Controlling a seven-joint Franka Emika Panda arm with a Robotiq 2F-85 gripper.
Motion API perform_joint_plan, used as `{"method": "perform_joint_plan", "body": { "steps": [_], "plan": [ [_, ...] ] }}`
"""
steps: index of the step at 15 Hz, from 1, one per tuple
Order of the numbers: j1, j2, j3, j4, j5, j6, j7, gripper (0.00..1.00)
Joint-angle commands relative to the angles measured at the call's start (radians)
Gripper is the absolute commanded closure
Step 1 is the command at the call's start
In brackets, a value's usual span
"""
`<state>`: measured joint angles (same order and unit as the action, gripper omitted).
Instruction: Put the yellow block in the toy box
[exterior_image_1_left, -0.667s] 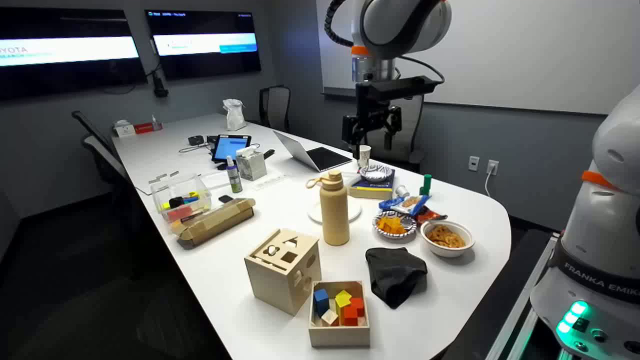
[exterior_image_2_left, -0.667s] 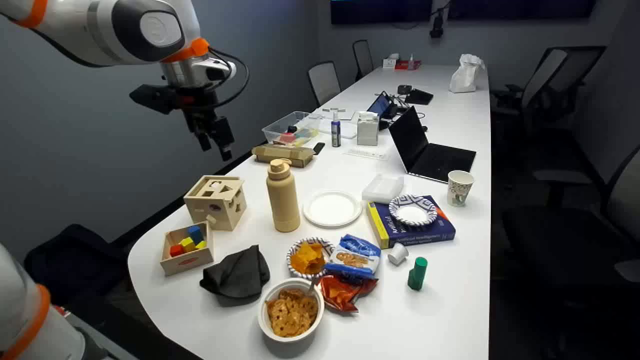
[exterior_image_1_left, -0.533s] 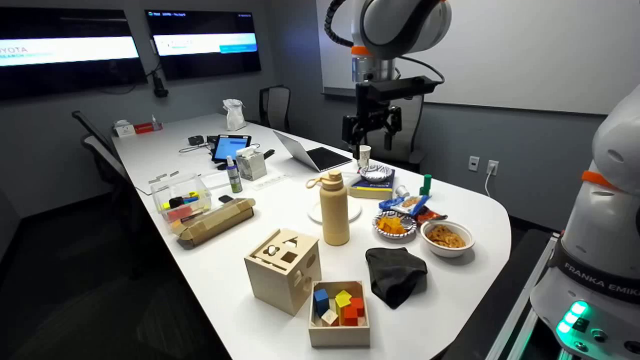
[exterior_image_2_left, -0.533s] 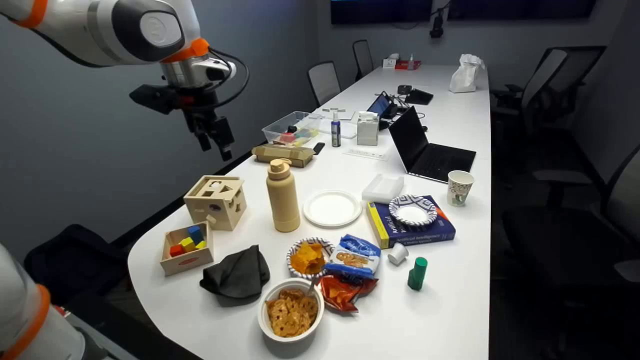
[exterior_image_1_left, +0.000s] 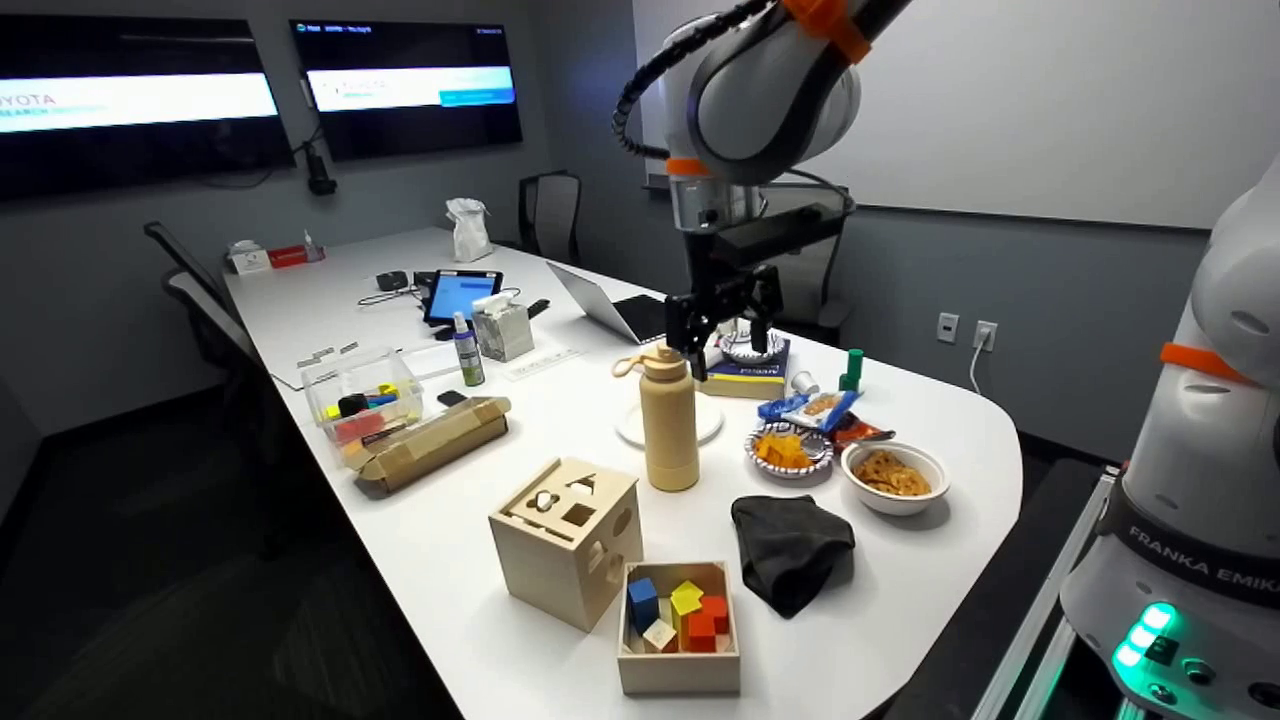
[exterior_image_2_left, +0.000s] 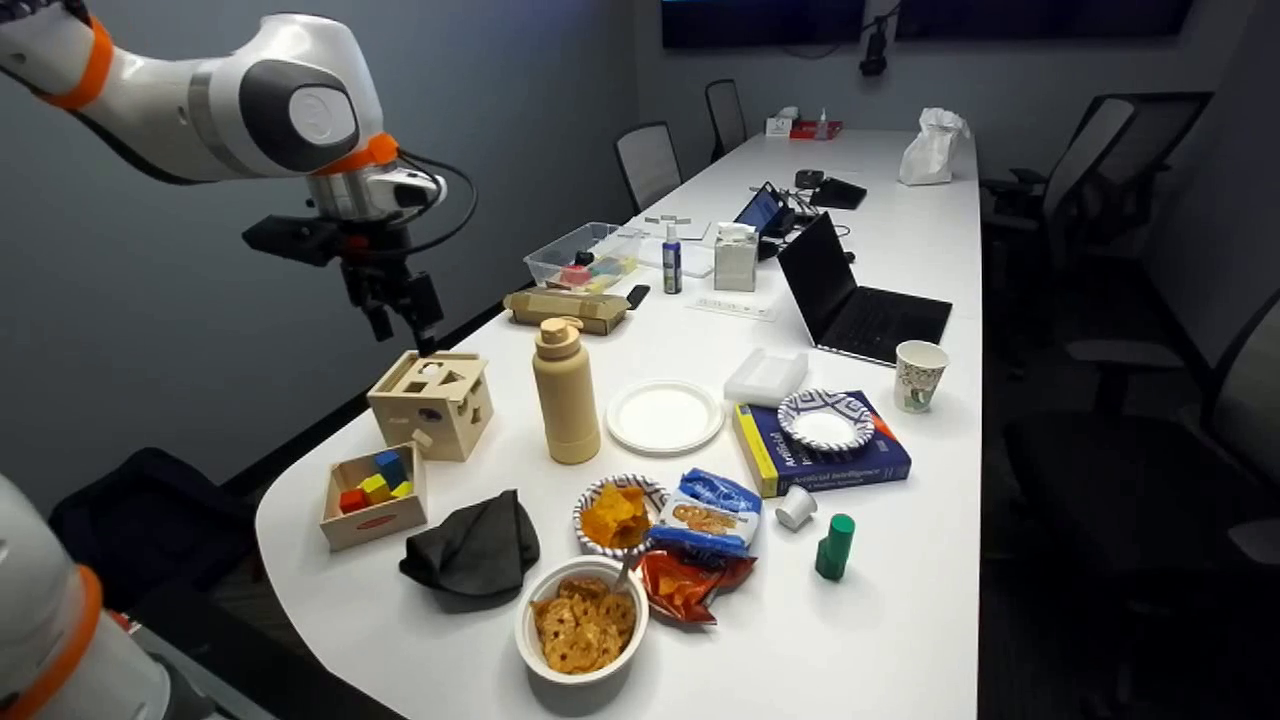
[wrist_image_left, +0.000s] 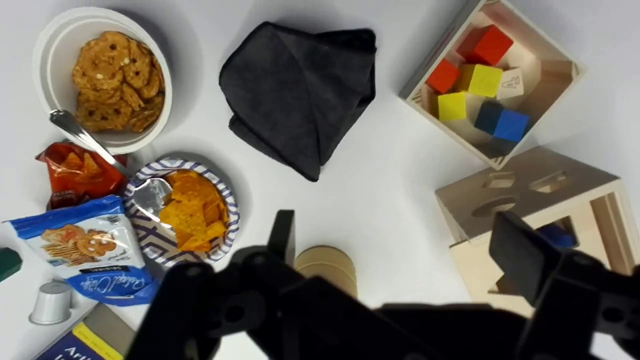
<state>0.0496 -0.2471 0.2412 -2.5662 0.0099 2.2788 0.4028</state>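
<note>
Wrist view: jaws spread wide, empty, likely for grasping; two yellow blocks (wrist_image_left: 485, 80) stored in right-hand tray (wrist_image_left: 555, 75) beside toy box (wrist_image_left: 531, 199).

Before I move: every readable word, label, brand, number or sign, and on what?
"YOTA", start cut, line below blurred: wall screen
"FRANKA EMIK", end cut: robot base
"Artificial Intelligence", "A Modern Approach": book
"Pretzel Crisps", "ORIGINAL": blue bag
Too small or blurred: other wall screen, red bag, logo on block tray, mark on pale block, spray bottle.
</note>
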Motion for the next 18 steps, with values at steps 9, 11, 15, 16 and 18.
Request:
{"method": "perform_joint_plan", "body": {
  "steps": [9, 11, 15, 16, 18],
  "plan": [
    [0.145, 0.473, 0.011, 0.072, 0.004, 0.428, 0.038, 0.0],
    [0.157, 0.557, 0.011, 0.099, 0.05, 0.465, -0.002, 0.0],
    [0.173, 0.681, 0.029, 0.147, 0.138, 0.499, -0.049, 0.0],
    [0.172, 0.706, 0.034, 0.155, 0.16, 0.51, -0.06, 0.0],
    [0.171, 0.742, 0.041, 0.163, 0.204, 0.534, -0.07, 0.0]
  ]
}}
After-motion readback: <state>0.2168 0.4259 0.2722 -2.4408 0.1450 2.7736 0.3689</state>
